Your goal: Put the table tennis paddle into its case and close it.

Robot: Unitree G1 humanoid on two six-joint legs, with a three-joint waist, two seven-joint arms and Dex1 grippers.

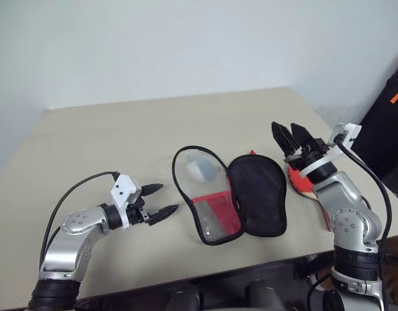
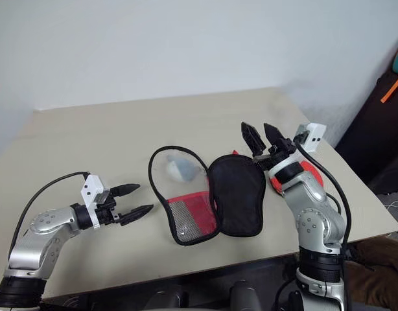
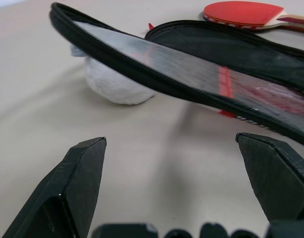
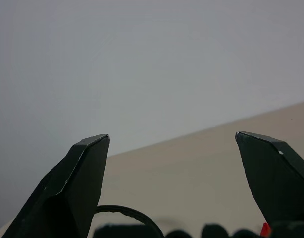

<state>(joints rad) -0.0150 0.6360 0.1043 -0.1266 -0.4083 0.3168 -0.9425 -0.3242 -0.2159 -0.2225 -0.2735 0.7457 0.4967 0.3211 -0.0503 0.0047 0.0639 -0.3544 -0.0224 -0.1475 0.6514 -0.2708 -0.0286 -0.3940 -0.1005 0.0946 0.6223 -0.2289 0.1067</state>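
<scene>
The right arm (image 1: 338, 207) hides most of the table tennis paddle (image 1: 297, 180).

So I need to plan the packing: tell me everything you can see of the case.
The case lies unzipped and spread open on the table, between the two arms. One half shows black fabric lining; the other is a clear and mesh panel with red behind it, edged in black zip trim. A small pale lump shows through the clear panel. Neither gripper touches it.

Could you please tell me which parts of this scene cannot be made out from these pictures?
- Table tennis paddle: head views, mostly hidden behind the right gripper and its arm.
- Paddle handle: left wrist view, cut off by the picture edge.
- Small white lump: partly hidden by the case and its raised flap; identity unclear.
</scene>
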